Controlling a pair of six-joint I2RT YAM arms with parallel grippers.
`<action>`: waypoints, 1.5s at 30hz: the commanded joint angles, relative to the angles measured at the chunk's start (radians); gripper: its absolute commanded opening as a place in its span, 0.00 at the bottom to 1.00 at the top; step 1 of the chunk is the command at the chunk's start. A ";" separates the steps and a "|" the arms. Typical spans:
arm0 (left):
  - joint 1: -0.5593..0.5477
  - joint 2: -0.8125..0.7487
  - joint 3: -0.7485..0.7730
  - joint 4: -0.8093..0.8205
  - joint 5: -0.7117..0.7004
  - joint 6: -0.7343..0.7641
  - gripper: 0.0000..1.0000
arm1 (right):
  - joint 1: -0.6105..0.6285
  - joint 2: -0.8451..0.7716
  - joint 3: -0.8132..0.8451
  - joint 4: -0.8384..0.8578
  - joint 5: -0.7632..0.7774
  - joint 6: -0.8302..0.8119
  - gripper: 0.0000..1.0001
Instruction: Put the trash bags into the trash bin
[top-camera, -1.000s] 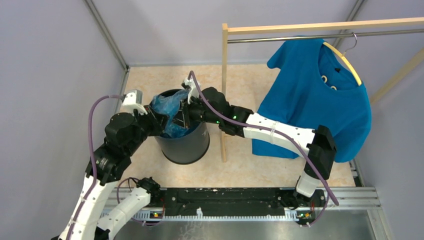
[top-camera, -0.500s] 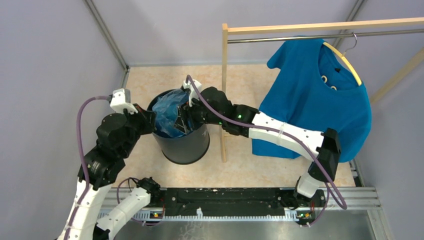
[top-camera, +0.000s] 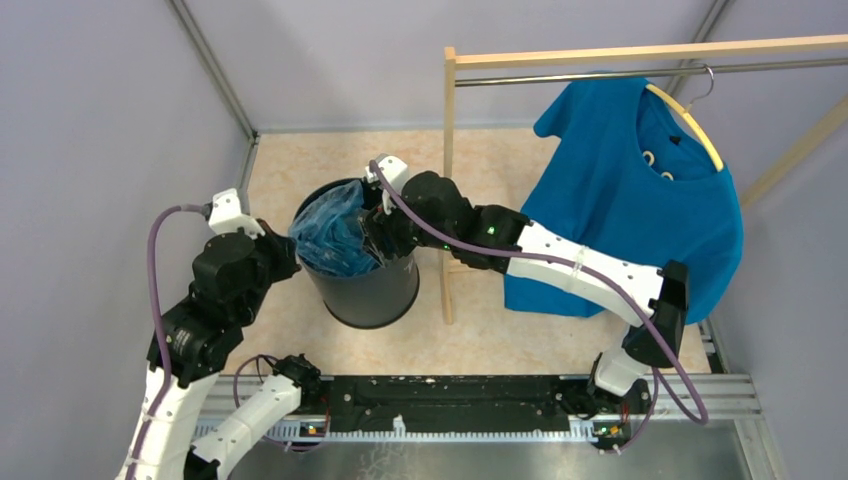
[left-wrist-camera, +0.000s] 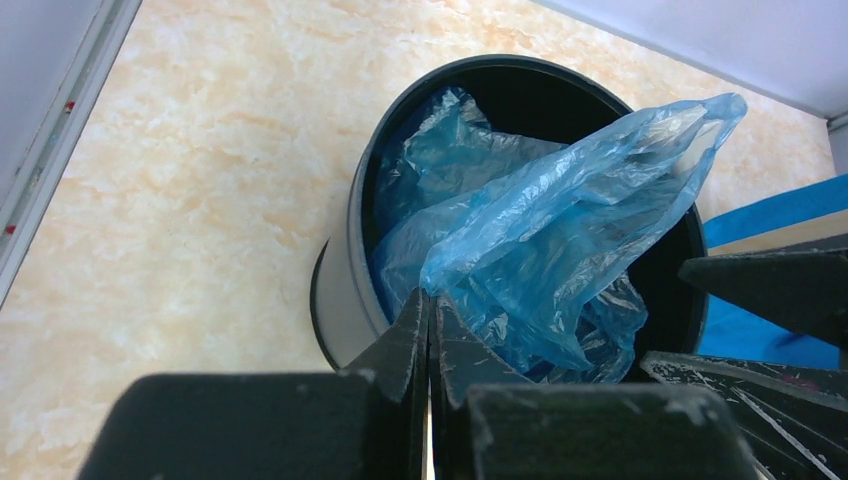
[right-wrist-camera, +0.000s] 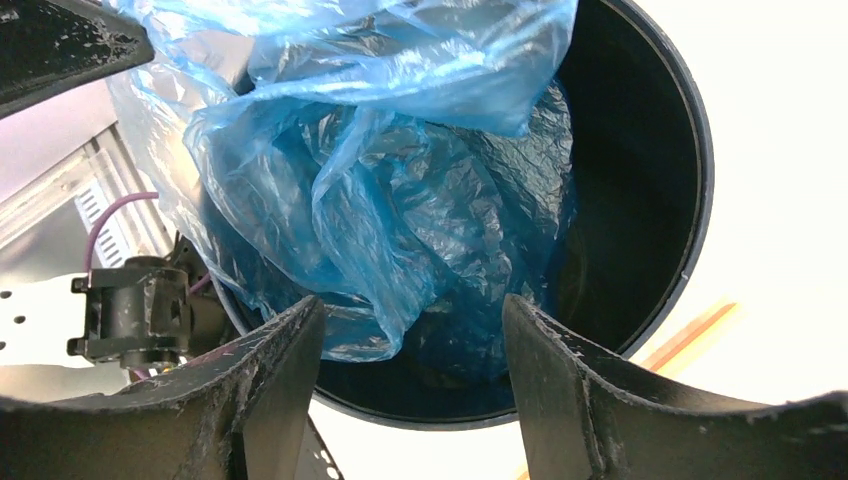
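Note:
The black round trash bin (top-camera: 372, 290) stands on the beige floor between both arms. The crinkly light-blue trash bag (top-camera: 333, 236) fills its mouth and bulges above the rim. My left gripper (top-camera: 288, 250) is at the bin's left rim. In the left wrist view its jaws (left-wrist-camera: 430, 297) are pressed shut on an edge of the bag (left-wrist-camera: 560, 220), above the bin's wall (left-wrist-camera: 340, 250). My right gripper (top-camera: 378, 232) hangs over the bin's right side. It is open (right-wrist-camera: 410, 310), with a fold of the bag (right-wrist-camera: 380, 180) hanging between its fingers above the bin's inside (right-wrist-camera: 625, 180).
A wooden rack post (top-camera: 447, 200) stands right behind the bin's right side, under my right forearm. A blue T-shirt (top-camera: 640, 200) hangs on a hanger from the rack at the right. A grey wall and metal frame post (top-camera: 212, 75) close in the left side.
My left arm has drawn back to the left, pulling the bag's edge toward the bin's left rim. My right gripper has shifted slightly right over the bin and the bag has spread lower.

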 joint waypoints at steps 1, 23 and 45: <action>-0.003 0.002 0.036 -0.025 -0.040 -0.047 0.00 | 0.007 -0.036 -0.009 0.028 0.015 -0.050 0.63; -0.004 -0.039 -0.001 0.044 -0.149 0.008 0.00 | 0.031 -0.098 0.011 0.055 0.116 0.097 0.00; -0.004 -0.201 -0.233 -0.130 -0.059 -0.324 0.00 | 0.033 -0.513 -0.725 0.429 -0.058 0.308 0.00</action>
